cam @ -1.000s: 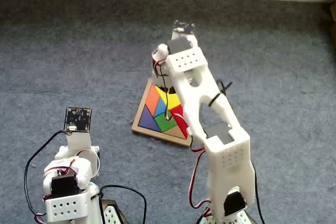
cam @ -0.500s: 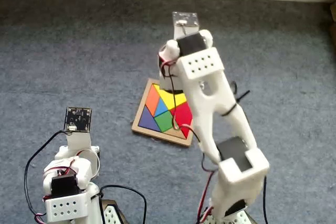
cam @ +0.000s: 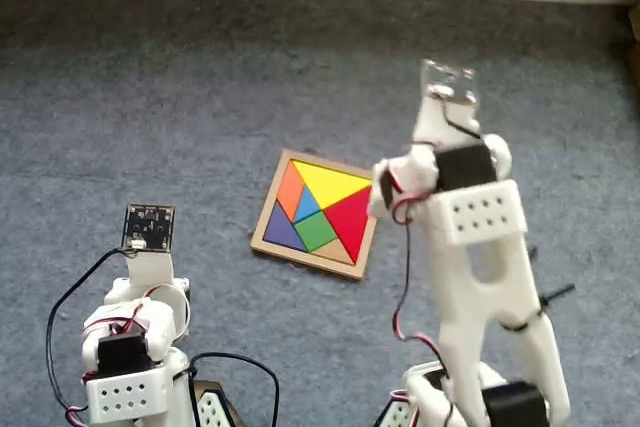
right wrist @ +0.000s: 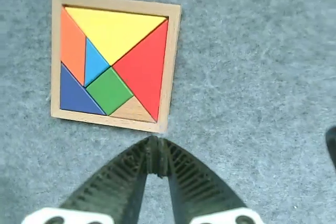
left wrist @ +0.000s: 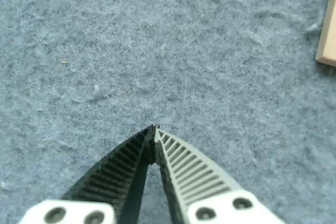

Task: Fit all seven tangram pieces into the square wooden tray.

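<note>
Square wooden tray (right wrist: 169, 66) lies flat on grey table (cam: 150, 97), with all seven pieces (right wrist: 113, 35) seated flush inside. Right claw (right wrist: 156, 153) is pinched together, holding nothing, near the tray's edge. Left claw (left wrist: 154, 135) is likewise closed and empty, well apart from the tray.

The surface (cam: 150, 97) is a grey-blue, carpet-like covering. The square wooden tray (cam: 270, 199) lies flat on it near the middle, turned askew to the surface's edges and well apart from the far edge.
</note>
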`<state>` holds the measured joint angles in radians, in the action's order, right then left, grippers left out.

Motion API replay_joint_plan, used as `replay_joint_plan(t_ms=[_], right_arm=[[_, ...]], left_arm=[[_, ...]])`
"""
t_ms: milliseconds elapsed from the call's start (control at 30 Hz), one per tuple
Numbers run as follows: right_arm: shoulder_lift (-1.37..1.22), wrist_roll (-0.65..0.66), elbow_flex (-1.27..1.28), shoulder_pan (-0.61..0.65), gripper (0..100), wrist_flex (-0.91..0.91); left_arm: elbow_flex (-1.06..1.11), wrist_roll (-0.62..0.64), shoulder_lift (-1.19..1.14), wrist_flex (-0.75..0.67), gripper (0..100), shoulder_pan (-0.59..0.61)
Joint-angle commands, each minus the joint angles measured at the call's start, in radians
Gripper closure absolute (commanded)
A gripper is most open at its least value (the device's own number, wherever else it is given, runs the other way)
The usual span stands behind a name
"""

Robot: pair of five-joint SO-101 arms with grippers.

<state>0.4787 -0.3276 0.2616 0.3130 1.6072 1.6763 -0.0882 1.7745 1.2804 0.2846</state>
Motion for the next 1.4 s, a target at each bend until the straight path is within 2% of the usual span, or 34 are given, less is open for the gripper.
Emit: replay_joint_plan(t_ms=[0, 267, 700, 900, 1367], right_arm=[[0.186, 0.012, 0.153, -0.047, 99.5, -0.096], [0.470, 0.012, 0.533, -0.097, 99.5, -0.309], [0.816, 0.014, 0.929, -0.097, 99.5, -0.476], [0.960, 0.098, 1.106, -0.097, 99.5, -0.530], [1.366, 0.101, 1.409, -0.097, 99.5, -0.521]], left_arm=[[0.021, -0.009, 0.047, 0.005, 99, 0.008], [0.021, -0.009, 0.047, 0.005, 99, 0.008], [0.021, -0.009, 0.047, 0.005, 99, 0.008], [0.021, -0.009, 0.047, 0.005, 99, 0.008], [0.021, -0.009, 0.047, 0.005, 99, 0.008]])
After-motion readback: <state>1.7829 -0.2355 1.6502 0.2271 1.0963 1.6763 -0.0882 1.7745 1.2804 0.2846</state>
